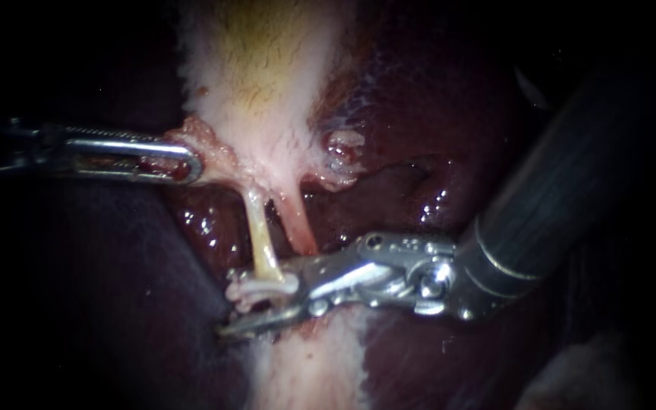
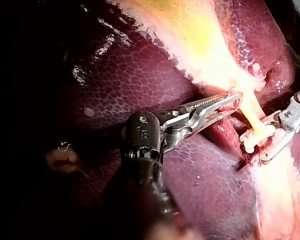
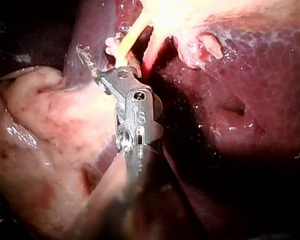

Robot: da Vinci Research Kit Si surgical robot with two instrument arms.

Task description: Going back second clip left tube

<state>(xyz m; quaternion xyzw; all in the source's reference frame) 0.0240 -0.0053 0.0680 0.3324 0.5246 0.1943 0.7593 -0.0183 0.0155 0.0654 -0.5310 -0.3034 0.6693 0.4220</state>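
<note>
Left tube (image 1: 262, 239), the pale yellow strand dropping from the neck of the gallbladder (image 1: 267, 76), carries a whitish clip (image 1: 256, 288) at its lower end. Whether that lump is one clip or two lying together, I cannot tell.

Your right instrument (image 1: 260, 306) stands right at the clip. Its jaws are parted: the upper one is against or just beside the clip, and the lower one runs beneath it with a gap showing. I read them as released, not clamped on anything.

Judging from that, the clip is seated and you are at the backing-out step. The next move calls for a straight pull along the line of the shaft, with the jaws wide enough to clear the clip. Avoid any sideways drift that could hook the tube or drag the clip along it.

Mind the right tube (image 1: 298, 224), the pinker strand just beside the left one; the upper jaw lies close below it.

Your left instrument (image 1: 180, 161) is clenched on the ragged edge of the gallbladder, beside the top of the tube, and seems to hold both strands taut. Hold it steady while the right one leaves, since slack could let the tube fold onto the jaws. Dark liver (image 1: 434, 152) lies all around.
</note>
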